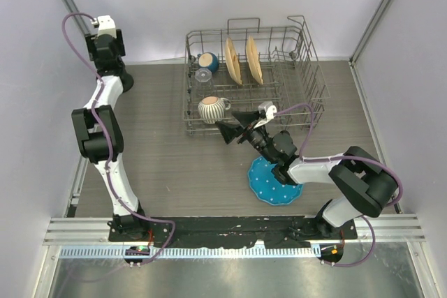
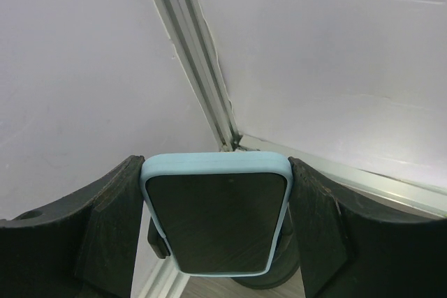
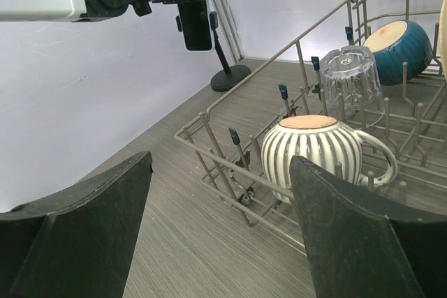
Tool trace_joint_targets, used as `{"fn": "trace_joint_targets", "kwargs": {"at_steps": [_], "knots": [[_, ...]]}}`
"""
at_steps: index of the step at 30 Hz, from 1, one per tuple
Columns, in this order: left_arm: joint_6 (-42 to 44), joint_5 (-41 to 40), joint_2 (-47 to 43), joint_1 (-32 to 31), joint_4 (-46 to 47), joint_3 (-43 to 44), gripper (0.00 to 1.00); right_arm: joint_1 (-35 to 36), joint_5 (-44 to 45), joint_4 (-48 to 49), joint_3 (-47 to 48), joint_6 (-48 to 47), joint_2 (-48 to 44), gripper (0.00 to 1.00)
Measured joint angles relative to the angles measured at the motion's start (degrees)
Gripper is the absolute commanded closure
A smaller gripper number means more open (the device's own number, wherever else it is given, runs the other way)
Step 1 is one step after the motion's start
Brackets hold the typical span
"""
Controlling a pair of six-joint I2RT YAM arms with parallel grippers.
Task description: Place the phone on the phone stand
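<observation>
- The left gripper [image 2: 216, 193] is clamped on the phone [image 2: 215, 214], one jaw against each long edge of its light blue case.
- The phone hangs upright in the far left corner, at the top of the phone stand [image 3: 230, 76]; contact cannot be told.
- The right gripper [image 3: 222, 165] is wide open and empty, at the near edge of the dish rack [image 1: 311, 78], by the striped mug [image 3: 314, 148].

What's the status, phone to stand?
Left gripper shut on the phone, up by the phone stand, seating unclear. Right gripper open, empty, by the dish rack. Nothing blocking the stand.
</observation>
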Motion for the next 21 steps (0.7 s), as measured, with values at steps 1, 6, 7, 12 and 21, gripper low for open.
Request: {"fn": "trace_joint_targets", "kwargs": {"at_steps": [1, 6, 7, 12, 21], "knots": [[-0.02, 0.26, 0.59, 0.5, 0.07, 0.76, 1.0, -0.15, -0.15, 0.02, 0.0, 0.26, 0.09, 0.15], [-0.48, 1.16, 3.5, 1.6, 0.09, 4.7, 1.0, -0.61, -1.03, 0.04, 0.0, 1.25, 1.51, 0.15], [-0.55, 1.01, 3.96, 1.6, 0.09, 5.33, 1.0, -0.68, -1.18, 0.04, 0.0, 1.49, 1.86, 0.15], [-2.01, -0.76, 6.05, 1.57, 0.57, 8.11, 1.0, -0.98, -1.66, 0.02, 0.02, 2.32, 2.86, 0.15], [-5.14, -3.41, 6.32, 1.57, 3.72, 6.82, 1.0, -1.25, -3.58, 0.02, 0.15, 3.28, 3.13, 0.15]]}}
